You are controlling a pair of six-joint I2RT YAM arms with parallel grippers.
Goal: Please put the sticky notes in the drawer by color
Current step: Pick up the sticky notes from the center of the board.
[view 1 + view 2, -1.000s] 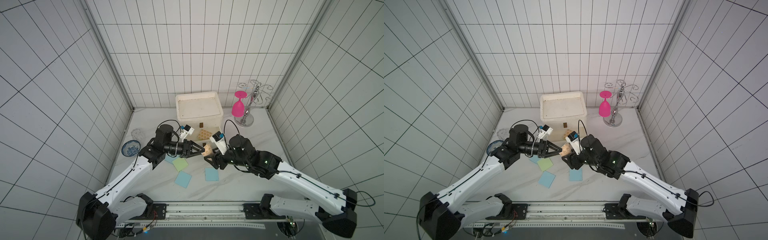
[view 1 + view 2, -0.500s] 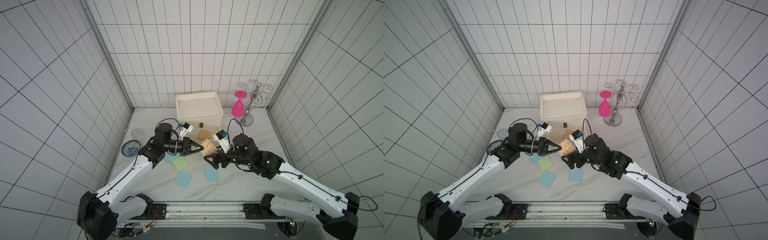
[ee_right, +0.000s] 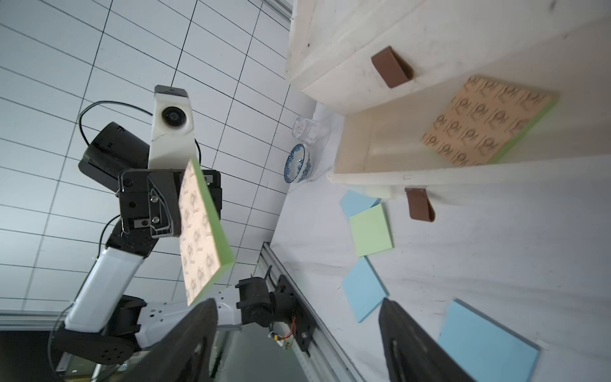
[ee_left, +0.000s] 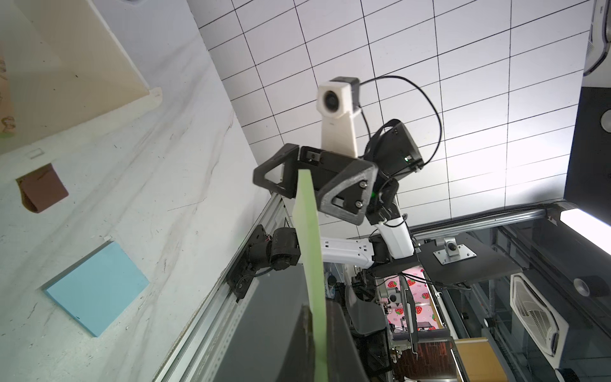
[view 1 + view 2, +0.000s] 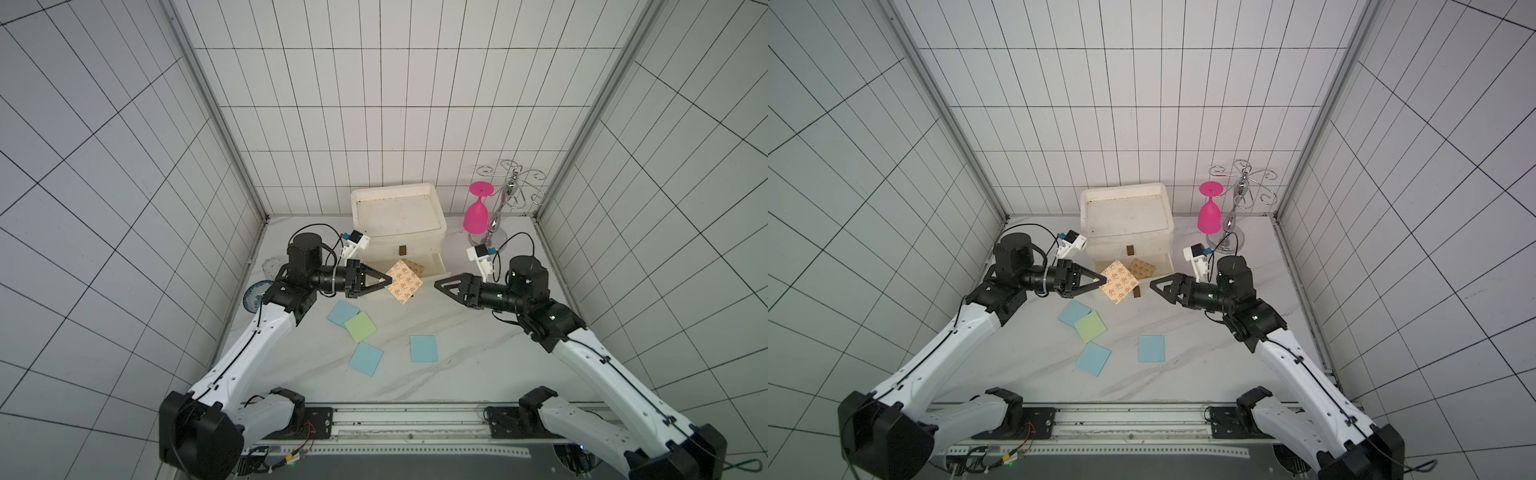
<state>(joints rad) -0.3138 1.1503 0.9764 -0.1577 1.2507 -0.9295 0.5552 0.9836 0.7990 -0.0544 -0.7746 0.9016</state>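
Marble tabletop point(image 5: 457, 365), left hand point(image 5: 390, 283) pinching tan pad point(image 5: 406, 287)

Back middle of table point(image 5: 457, 374): chest of drawers point(image 5: 397, 216). In pulled-out drawer point(image 5: 438, 268): printed pad point(image 5: 415, 266). Before it, in air, in left gripper point(image 5: 388, 282): second printed pad point(image 5: 404, 284). Nearer front, on table: overlapping pad pair point(image 5: 360, 326), third pad point(image 5: 366, 358) before it, fourth pad point(image 5: 423, 348) to right. Right of chest: rack point(image 5: 498, 216), goblet point(image 5: 476, 214). Left: glass point(image 5: 272, 268), bowl point(image 5: 254, 293).

Between my right gripper point(image 5: 440, 287) and the held pad point(image 5: 402, 283) in my left gripper point(image 5: 388, 283) there is a clear gap. The open drawer point(image 5: 439, 270) is free on its left half — a second pad point(image 5: 415, 266) fills the right. The goblet point(image 5: 476, 216) and rack point(image 5: 505, 195) stand well off, back right; the bowl point(image 5: 254, 296) sits by the left wall.
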